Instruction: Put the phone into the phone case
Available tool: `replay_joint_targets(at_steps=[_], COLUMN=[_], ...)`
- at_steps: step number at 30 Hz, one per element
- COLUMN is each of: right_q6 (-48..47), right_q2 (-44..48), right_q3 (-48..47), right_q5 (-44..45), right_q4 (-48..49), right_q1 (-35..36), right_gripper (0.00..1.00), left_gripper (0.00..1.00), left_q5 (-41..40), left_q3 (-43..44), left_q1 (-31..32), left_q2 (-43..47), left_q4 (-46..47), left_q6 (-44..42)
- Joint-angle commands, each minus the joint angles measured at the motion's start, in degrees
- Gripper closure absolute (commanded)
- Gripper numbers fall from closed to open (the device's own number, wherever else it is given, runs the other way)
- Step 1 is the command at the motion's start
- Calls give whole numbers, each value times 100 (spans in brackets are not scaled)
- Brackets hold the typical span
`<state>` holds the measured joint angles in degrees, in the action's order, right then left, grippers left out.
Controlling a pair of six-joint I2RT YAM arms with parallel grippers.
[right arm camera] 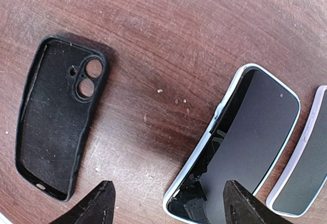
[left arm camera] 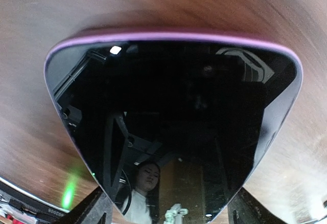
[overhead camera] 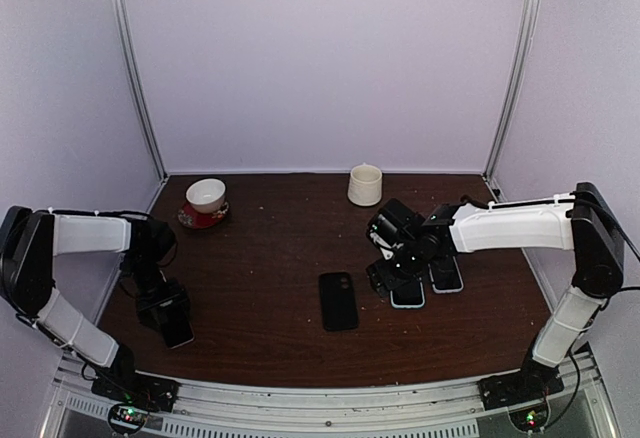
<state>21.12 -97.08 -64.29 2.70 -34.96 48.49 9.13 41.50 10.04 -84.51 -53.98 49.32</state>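
Phone (left arm camera: 173,127), glassy, stiff, likely slippery, is lying flat on the desk (left arm camera: 168,4) under your left pincer (left arm camera: 171,211); it is clenched. You are holding its long edges. Right pincer (right arm camera: 169,206) is hanging released near the case (right arm camera: 56,127).

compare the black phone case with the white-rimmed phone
The black phone case is a matte, empty shell with two camera holes; the white-rimmed phone shows a glossy dark screen. The case lies alone; the phone lies close beside a lilac-rimmed phone. Both lie flat on the wooden table.
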Motion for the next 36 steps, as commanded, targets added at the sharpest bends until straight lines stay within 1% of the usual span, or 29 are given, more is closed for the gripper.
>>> replay_joint_targets(at_steps=[1, 3, 6, 11, 14, 15, 20, 26, 27, 28, 32, 35, 36], right_q6=[-21, -8, 31, 154, 243, 273, 365, 308, 286, 265, 263, 379, 439], right_q2=[-43, -10, 79, 264, 355, 392, 403, 128, 46, -24, -214, -316, -361], right_q3=[-171, -163, -132, -38, 7, 12, -74, -535, -657, -784, -1288, -1601, -1679], right_q5=[166, 191, 231, 326, 395, 417, 496, 496, 518, 546, 676, 660, 601], right_q4=[-98, -131, -183, -263, -330, -347, -476, -537, -592, -642, -798, -647, -485], right_q1=[8, 11, 21, 61, 109, 120, 214, 350, 391, 451, 638, 774, 821], right_gripper=[24, 24, 24, 24, 24, 24, 24, 24, 24, 24, 24, 25, 26], left_gripper=[24, 24, 24, 25, 25, 25, 23, 15, 5, 3, 3, 2, 2], left_q5=[522, 467, 494, 1036, 1152, 1138, 1069, 927, 930, 932, 957, 507, 359], left_q3=[252, 620, 1424, 2559, 3340, 3532, 3995, 3892, 3892, 3899, 3867, 3905, 3831], left_q1=[670, 1127, 1791, 2771, 3081, 3137, 3310, 3311, 3311, 3311, 3311, 3218, 3098], left_q2=[-366, -662, -1330, -2610, -3227, -3285, -3269, -3104, -3129, -3147, -2958, -2499, -2190], left_q4=[883, 922, 1042, 1273, 991, 942, 804, 889, 903, 910, 1030, 936, 901], left_q6=[76, 151, 264, 433, 238, 207, 74, -12, -22, -31, -85, -379, -475])
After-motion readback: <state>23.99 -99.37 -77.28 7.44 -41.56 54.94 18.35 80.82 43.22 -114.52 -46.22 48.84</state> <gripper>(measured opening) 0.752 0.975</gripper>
